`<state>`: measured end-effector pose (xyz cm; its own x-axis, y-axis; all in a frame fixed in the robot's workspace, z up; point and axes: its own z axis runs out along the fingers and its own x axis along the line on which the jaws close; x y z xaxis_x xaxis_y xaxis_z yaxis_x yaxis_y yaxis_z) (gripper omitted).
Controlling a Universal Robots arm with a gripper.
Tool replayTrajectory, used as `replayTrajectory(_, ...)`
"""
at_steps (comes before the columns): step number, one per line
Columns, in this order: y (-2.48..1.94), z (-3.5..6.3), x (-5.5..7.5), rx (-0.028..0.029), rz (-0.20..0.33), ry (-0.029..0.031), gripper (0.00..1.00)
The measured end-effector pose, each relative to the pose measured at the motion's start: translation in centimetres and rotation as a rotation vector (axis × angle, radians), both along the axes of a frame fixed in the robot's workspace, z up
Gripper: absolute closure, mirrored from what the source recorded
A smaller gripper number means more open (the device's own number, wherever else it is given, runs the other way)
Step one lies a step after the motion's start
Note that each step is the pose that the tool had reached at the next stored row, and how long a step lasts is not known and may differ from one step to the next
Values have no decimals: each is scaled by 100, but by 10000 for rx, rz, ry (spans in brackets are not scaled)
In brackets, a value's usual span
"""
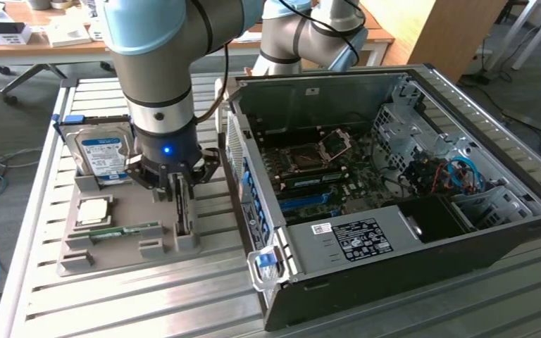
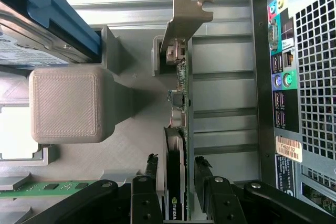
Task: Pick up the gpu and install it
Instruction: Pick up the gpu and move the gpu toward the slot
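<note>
The wrist view shows the gpu [image 2: 181, 90] edge-on, standing upright in a slot of the grey printed tray [image 2: 131, 145], its metal bracket [image 2: 185, 17] at the far end from the camera. The two dark fingers [image 2: 203, 184] straddle the card's near end, one on each flat side. A thin strip of grey shows between each finger and the card, so they stand slightly open and are not clamped on it. This view also shows the case's perforated rear panel [image 2: 315, 77] with its coloured ports just beside the tray, and the bench's metal slats [image 2: 223, 59] between them. The exterior view gives the wider layout. The tray [image 1: 125, 250] lies toward the bench's [image 1: 92, 306] edge at the exterior view's left, and the open computer case [image 1: 346, 91] takes up the middle and the exterior view's right, its motherboard [image 1: 318, 172] exposed. The gpu [image 1: 182, 211] stands along the tray edge nearest the case. A hard drive [image 1: 101, 151] stands at the tray's far corner, with a processor chip [image 1: 95, 210] and a green memory stick [image 1: 120, 231] nearer the front. The arm [image 1: 158, 77] comes straight down, its wrist vertical, with a blue light [image 1: 166, 149] glowing above the fingers.
</note>
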<state>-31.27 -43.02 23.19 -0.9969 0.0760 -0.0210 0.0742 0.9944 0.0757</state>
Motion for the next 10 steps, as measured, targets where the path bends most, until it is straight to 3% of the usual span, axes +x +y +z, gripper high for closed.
replayTrajectory(5, 0, 0, 0, 0, 0, 0, 60)
replayTrajectory(7, 0, 0, 0, 0, 0, 1, 73)
replayTrajectory(10, 0, 0, 0, 0, 0, 0, 74)
